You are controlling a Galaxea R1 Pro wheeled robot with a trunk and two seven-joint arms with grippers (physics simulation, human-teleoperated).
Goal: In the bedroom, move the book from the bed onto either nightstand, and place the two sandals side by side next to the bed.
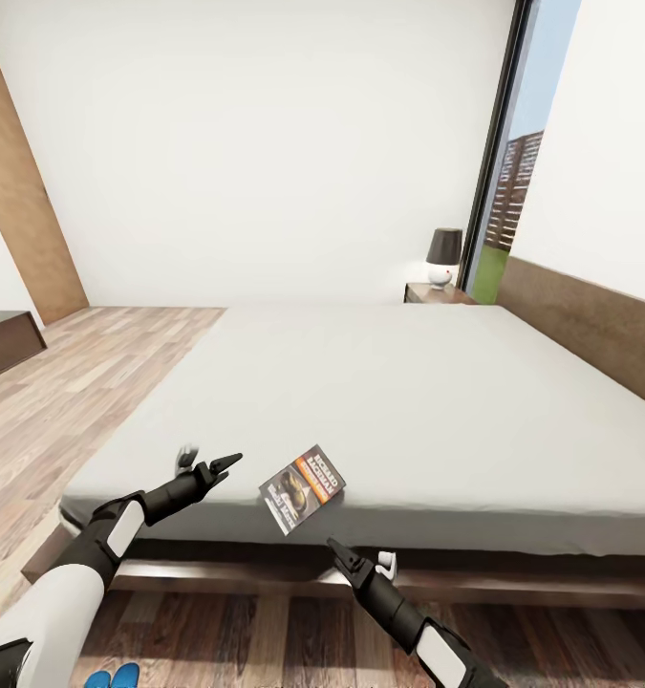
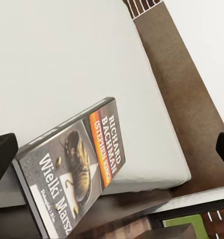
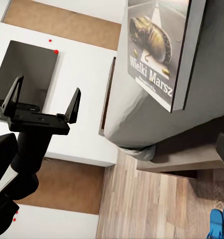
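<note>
Grey mattress (image 1: 408, 401), book (image 1: 303, 488) overhanging its near edge, left tool (image 1: 210, 468) spread beside, right tool (image 1: 360, 566) state unclear.

white forearm shells, black wrist joints, slim black tapered two-finger left pincer (image 1: 228, 465), right pincer (image 1: 335, 548).

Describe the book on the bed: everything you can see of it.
The thin paperback book has a dark cover with an orange band, white "Richard Bachman" lettering, the title "Wielki Marsz" and a picture of a worn boot. It lies closed, cover up, at the near edge of the grey-beige mattress, turned askew, one corner jutting past the edge. Neither black gripper touches it: the left gripper and right gripper flank it.
</note>
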